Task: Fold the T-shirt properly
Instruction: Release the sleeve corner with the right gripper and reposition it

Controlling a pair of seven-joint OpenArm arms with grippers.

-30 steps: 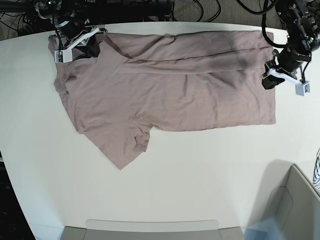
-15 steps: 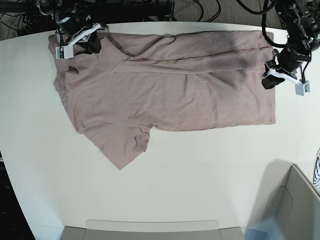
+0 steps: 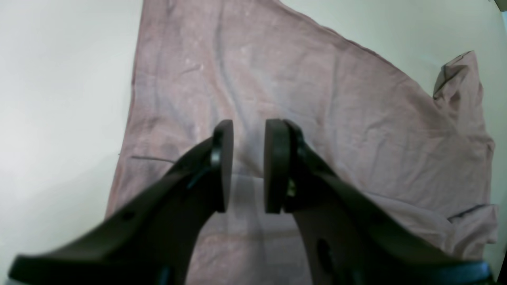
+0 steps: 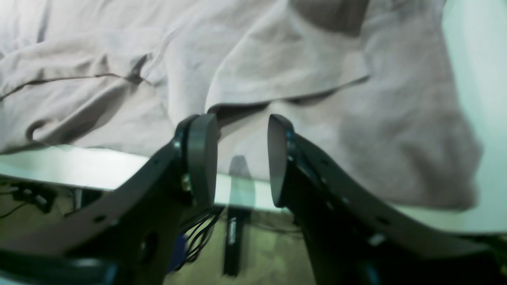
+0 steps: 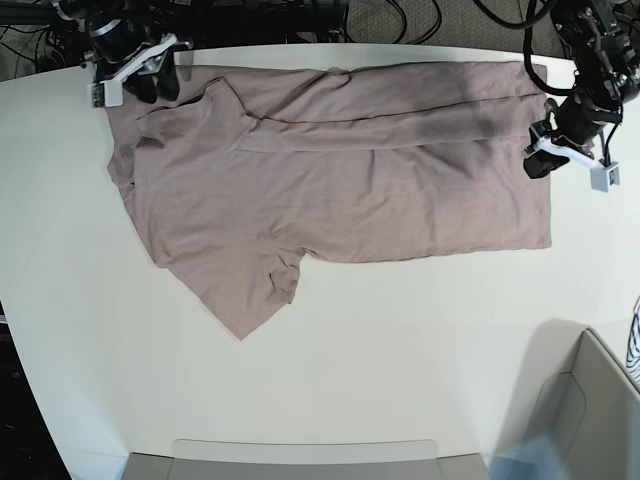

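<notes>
mauve t-shirt lies flat; right gripper jaws have parted and let go; left gripper jaws stay apart, empty

Looks like a robotics lab: white table, tangled cables behind it, two arms mounted at its edge.

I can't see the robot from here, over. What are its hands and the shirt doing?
Left gripper open, empty, over the hem. Right gripper open, empty, at the table edge. T-shirt flat on table, top strip folded. Nothing in the way.
</notes>
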